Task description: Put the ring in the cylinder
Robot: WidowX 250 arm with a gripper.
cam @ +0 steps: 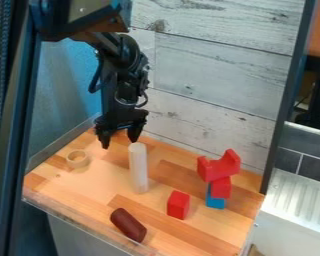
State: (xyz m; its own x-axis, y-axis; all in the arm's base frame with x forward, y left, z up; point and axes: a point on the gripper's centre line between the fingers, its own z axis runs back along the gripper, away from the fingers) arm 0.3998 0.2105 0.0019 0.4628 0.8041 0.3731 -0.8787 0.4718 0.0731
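wood tabletop point(89, 186) in front of pale plank wall point(216, 80). light ring point(78, 165) lying flat on the left, apart from upright white cylinder point(138, 167). probable next step: pick up ring, then lower over cylinder. main risk: cylinder toppled by a low sideways swing, given the close start. also possible: ring skidding from an off-centre grasp, or snagging on cylinder top from poor alignment. black gripper point(120, 143) pointing down at far left, just beside cylinder top, jaws apart, empty.
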